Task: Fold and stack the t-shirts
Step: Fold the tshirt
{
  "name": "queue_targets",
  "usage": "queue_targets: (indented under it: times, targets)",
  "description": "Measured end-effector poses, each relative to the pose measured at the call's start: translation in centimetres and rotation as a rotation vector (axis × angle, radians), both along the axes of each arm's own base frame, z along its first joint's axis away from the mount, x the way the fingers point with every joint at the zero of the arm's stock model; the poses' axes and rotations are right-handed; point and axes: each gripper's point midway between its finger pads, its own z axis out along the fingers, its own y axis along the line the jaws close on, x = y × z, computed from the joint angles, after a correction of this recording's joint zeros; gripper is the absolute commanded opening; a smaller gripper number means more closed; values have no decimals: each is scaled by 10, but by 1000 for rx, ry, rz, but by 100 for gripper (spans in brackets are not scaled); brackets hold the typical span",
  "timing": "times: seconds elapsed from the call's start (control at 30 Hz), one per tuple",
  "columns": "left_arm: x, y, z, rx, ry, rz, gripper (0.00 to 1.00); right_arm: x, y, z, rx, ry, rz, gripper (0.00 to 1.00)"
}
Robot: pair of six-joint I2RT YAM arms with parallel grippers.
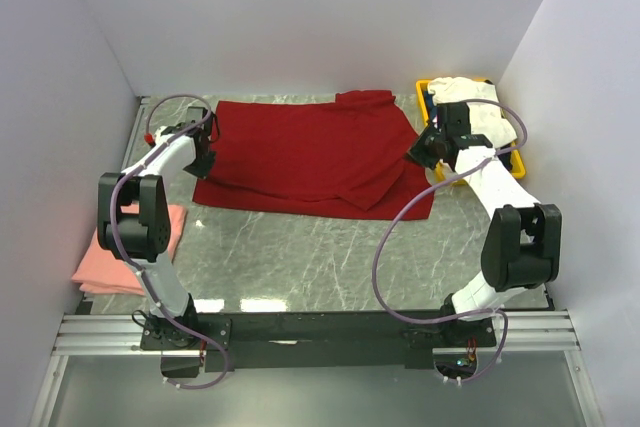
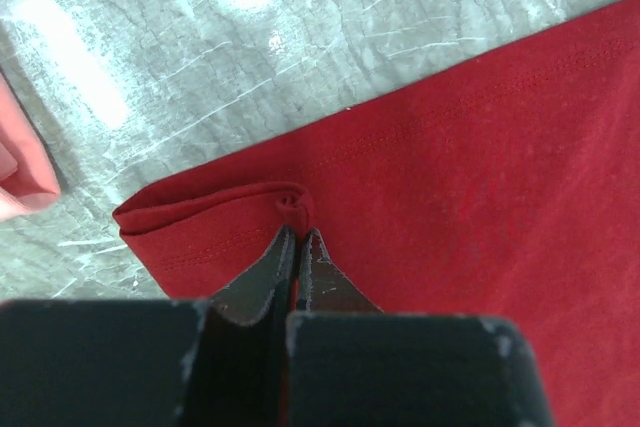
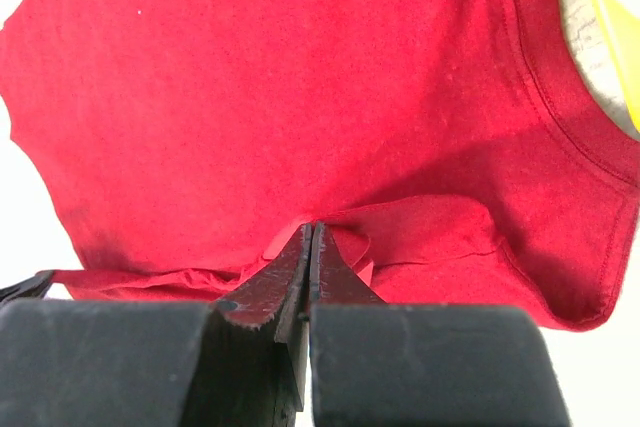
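Pinching the dark red t-shirt [image 1: 300,152], left gripper [image 2: 298,235] and right gripper [image 3: 311,229] are both closed; yellow bin [image 1: 520,164] stands at the bench's [image 1: 330,257] far-right corner.

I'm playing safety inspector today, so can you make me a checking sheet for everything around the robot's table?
Surface: grey marbled table with shiny light patches.
Job's things: dark red t-shirt spread at the back, its right side folded over; pink t-shirt folded at the left edge; white t-shirt bunched in the yellow bin.
Clutter: nothing seen besides the bin.
Grippers: left hand shut on the red shirt's hem corner; right hand shut on a pinch of its cloth below the collar.
Cables: purple cables loop along both arms.
Surroundings: white walls on three sides; metal rail in front.
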Motion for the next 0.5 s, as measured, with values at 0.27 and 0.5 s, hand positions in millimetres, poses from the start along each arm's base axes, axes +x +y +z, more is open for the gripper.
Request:
queue_targets:
  times: [0.27, 0.5]
  targets:
    - [0, 1, 0, 5, 5, -11, 1, 6, -6, 8, 0, -39, -16, 0]
    - [1, 2, 0, -2, 1, -8, 1, 8, -19, 12, 0, -58, -47, 0]
